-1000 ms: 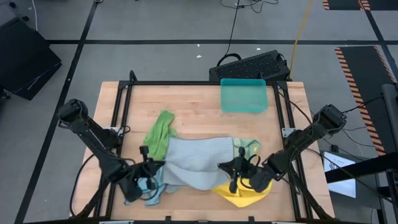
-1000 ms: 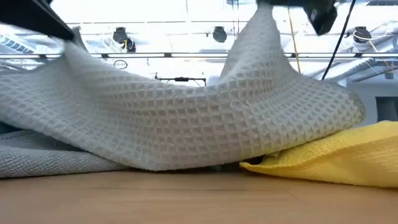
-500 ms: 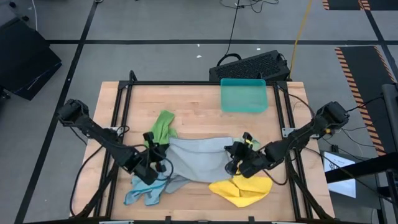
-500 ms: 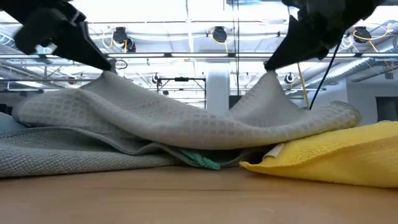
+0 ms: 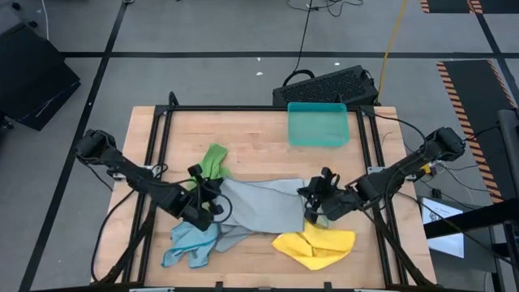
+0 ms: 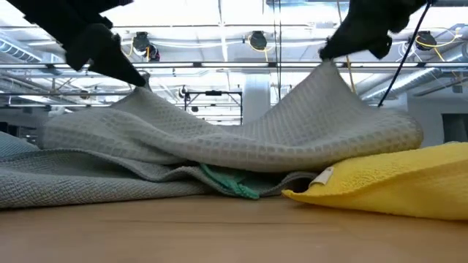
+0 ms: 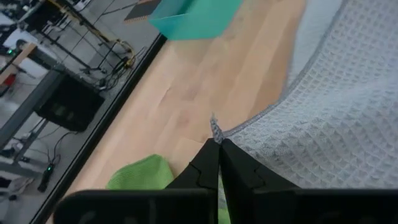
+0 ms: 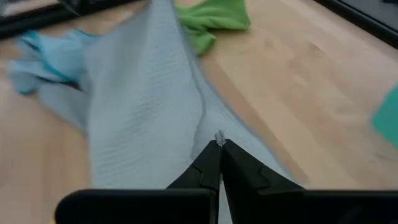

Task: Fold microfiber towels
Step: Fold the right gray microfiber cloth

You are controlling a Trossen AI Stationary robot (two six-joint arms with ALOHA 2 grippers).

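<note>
High view showed your left gripper [image 5: 208, 197] and right gripper [image 5: 317, 198] jaws pinching the grey towel [image 5: 261, 207] corners mid-tabletop; thin pinches could slip, dropping the fold.

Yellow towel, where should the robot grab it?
Probably at a loose corner on the yellow towel, coming from above. It lies crumpled on the table, partly under the grey towel, which both shut grippers hold by its corners.

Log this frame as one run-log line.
left gripper: shut on grey towel corner | right gripper: shut on opposite corner | towel lifted mid-table
</note>
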